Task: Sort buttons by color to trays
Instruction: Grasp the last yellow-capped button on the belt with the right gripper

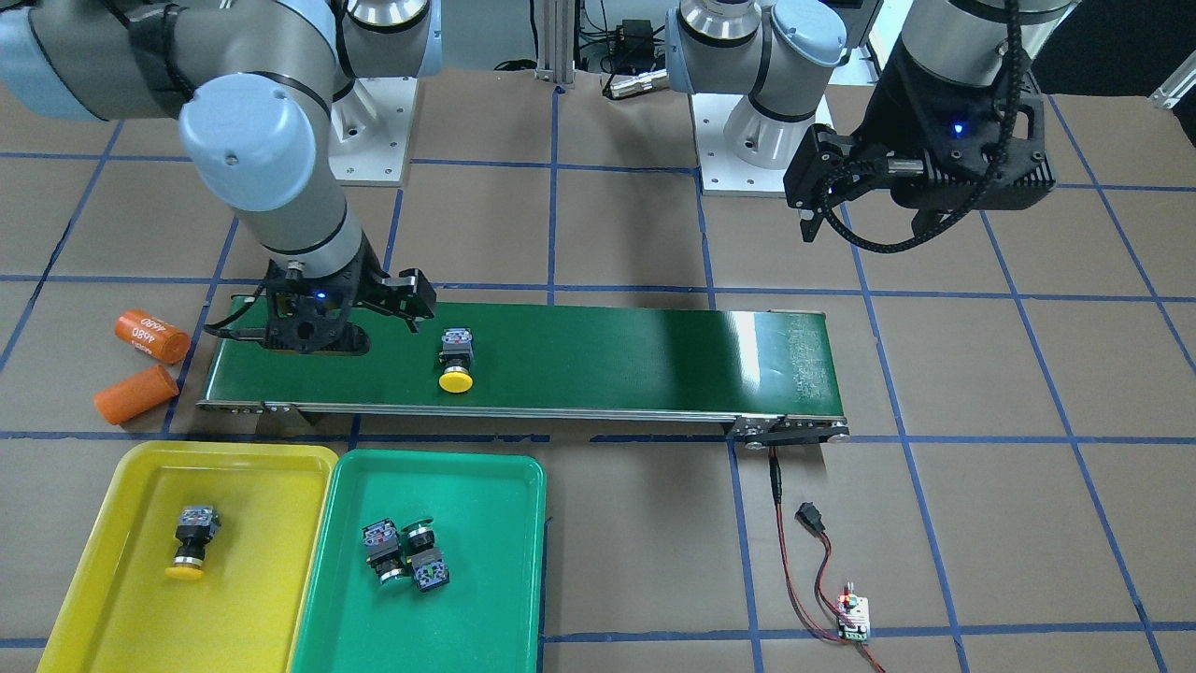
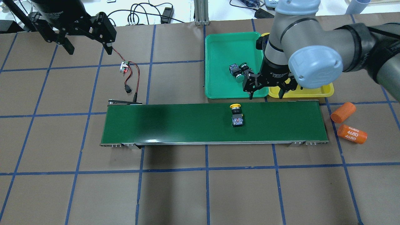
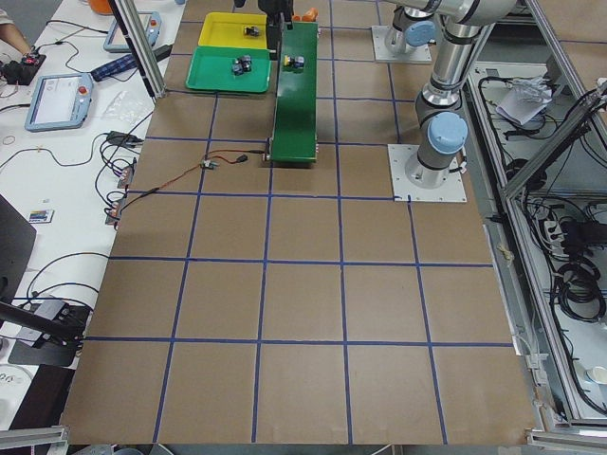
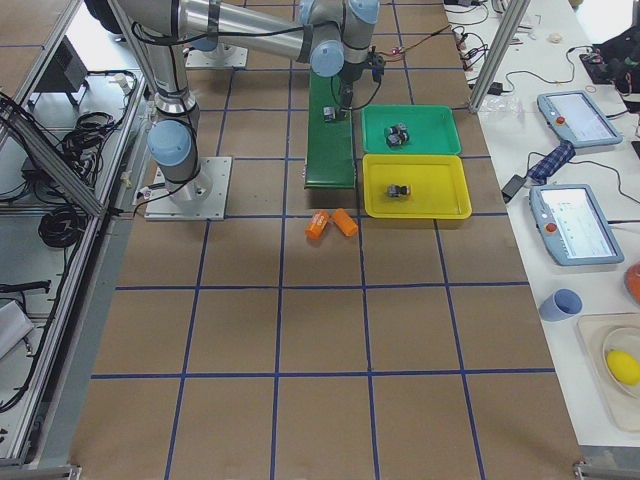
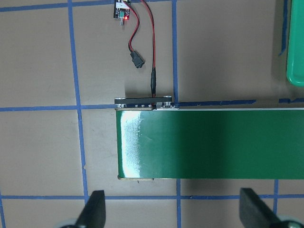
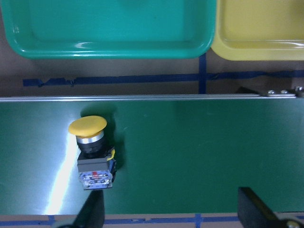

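Your yellow-capped button point(image 6: 92, 152) lies on its side on the conveyor belt point(image 6: 199, 152), toward the end of the belt nearest the trays. It has a smooth mushroom cap, a silver collar, a black neck and a blocky grey body ending in a clear contact block. The cap points at the belt edge that faces the trays.

The right jaws hang released above the belt with their dark fingertips point(image 6: 256, 211) spread wide. You'll see the button lined up with one fingertip rather than midway between the two, and nothing touches it.

The belt is matt dark green with a glossy streak and metal side rails. Just beside it, the green tray point(image 1: 439, 456) holds two green-capped buttons point(image 1: 406, 553) huddled together. The yellow tray point(image 1: 234, 451) holds one yellow button point(image 1: 193, 540). Both trays are shallow glossy plastic with rounded corners.

The left jaws are also released, above the brown surface point(image 2: 187, 187) near the belt's other end.
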`<state>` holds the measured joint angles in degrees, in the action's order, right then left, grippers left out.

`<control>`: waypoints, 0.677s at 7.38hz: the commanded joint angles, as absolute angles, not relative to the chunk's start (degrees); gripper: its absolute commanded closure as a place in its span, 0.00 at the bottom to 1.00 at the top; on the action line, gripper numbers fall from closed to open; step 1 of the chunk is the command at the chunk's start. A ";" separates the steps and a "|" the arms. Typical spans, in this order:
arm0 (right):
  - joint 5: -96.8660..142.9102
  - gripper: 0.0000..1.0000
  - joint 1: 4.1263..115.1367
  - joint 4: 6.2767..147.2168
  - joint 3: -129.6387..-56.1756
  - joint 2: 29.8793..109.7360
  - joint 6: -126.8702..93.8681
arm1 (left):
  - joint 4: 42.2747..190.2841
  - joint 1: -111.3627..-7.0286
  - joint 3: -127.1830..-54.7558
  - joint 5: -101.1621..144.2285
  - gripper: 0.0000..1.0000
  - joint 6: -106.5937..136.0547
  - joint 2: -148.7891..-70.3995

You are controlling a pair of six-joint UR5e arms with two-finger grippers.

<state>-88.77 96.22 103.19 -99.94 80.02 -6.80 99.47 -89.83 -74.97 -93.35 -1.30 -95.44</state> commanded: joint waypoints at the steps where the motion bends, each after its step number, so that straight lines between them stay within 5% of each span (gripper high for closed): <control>1: -88.68 0.00 99.22 110.27 -104.40 77.44 -8.52 | 99.40 -89.82 -74.97 -93.25 0.00 -1.23 -95.45; 5: -88.77 0.00 99.41 110.21 -105.47 74.01 -8.44 | 99.49 -89.91 -74.88 -93.34 0.00 -1.32 -95.27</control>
